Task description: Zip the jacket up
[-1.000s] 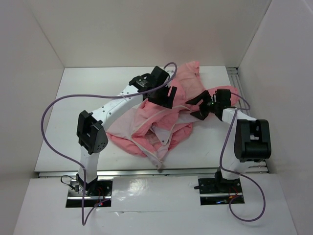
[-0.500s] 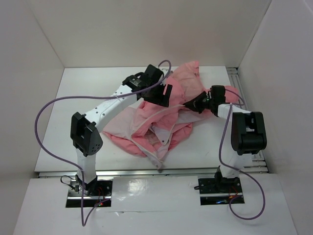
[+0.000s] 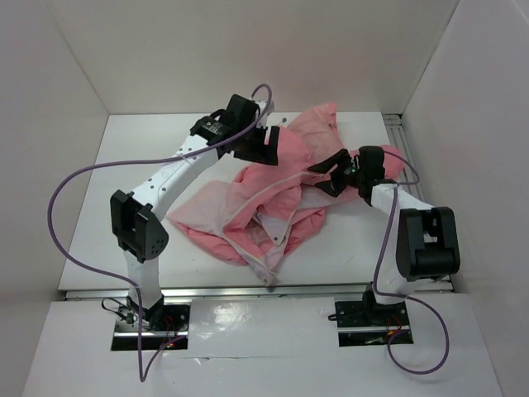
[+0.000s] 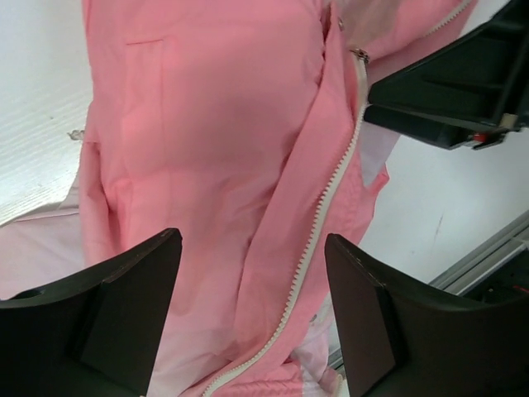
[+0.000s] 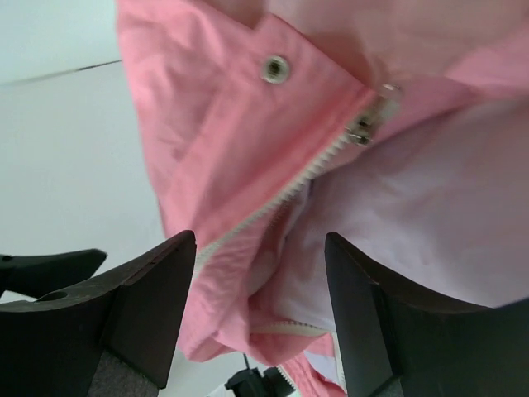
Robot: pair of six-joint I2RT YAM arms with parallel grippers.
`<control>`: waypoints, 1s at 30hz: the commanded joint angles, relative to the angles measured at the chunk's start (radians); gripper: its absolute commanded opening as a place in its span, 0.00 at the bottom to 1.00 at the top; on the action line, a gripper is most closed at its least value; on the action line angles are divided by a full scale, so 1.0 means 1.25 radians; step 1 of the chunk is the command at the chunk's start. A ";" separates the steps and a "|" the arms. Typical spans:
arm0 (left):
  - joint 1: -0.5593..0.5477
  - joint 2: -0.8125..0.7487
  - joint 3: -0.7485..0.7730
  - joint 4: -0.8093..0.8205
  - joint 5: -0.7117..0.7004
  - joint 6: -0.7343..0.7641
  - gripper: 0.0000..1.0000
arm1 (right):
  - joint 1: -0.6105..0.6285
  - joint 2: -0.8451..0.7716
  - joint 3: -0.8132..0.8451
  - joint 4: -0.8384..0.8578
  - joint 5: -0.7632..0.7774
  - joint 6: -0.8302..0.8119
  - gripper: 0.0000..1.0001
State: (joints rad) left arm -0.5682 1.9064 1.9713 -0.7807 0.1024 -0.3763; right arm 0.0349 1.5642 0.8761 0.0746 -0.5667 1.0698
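The salmon-pink jacket [image 3: 264, 194] lies crumpled mid-table, its pale lining [image 3: 207, 211] showing at the left. My left gripper [image 3: 268, 149] is open and hovers over the jacket's upper part; in the left wrist view [image 4: 252, 310] the white zipper teeth [image 4: 331, 190] run between its fingers, and the metal slider [image 4: 359, 56] is further up. My right gripper [image 3: 324, 175] is open at the jacket's right side. In the right wrist view [image 5: 256, 318] the slider [image 5: 368, 116], a snap button [image 5: 275, 68] and the lining [image 5: 430, 215] lie ahead of its fingers. Neither gripper holds anything.
White walls enclose the table on three sides. A metal rail [image 3: 397, 136] runs along the right edge. A purple cable [image 3: 91, 178] loops off the left arm. The right gripper's dark finger [image 4: 446, 83] shows in the left wrist view, close to the slider.
My left gripper has moved back and to the left over the jacket. My right gripper has shifted slightly left toward the jacket. Both stay open.
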 commanded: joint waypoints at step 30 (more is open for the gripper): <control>-0.101 -0.218 -0.384 0.076 0.012 0.002 0.00 | -0.028 0.101 0.154 -0.010 0.023 -0.064 0.00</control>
State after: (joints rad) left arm -0.6918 1.6474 1.4879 -0.7238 0.1028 -0.3710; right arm 0.0029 1.6958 0.9657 0.0849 -0.5709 1.0573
